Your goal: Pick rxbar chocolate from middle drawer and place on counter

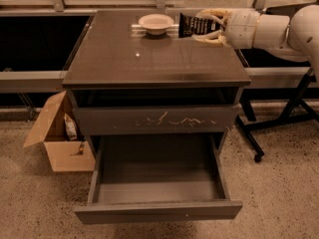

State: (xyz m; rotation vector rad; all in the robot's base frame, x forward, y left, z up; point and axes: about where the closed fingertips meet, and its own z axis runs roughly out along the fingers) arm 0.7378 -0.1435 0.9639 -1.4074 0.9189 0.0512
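My gripper [205, 26] reaches in from the right, above the far right part of the counter [129, 59]. It is shut on the rxbar chocolate [191, 26], a flat black wrapper with pale print, held on edge just right of the pale bowl. The middle drawer [157, 179] stands pulled out below, its grey floor bare. The bar is above the counter, clear of the top.
A pale round bowl [156, 23] sits at the back of the counter. The drawer front with pale scratch marks [154, 119] is closed above the open drawer. A cardboard box [60, 136] stands on the floor at left. A black stand's legs [279, 118] are at right.
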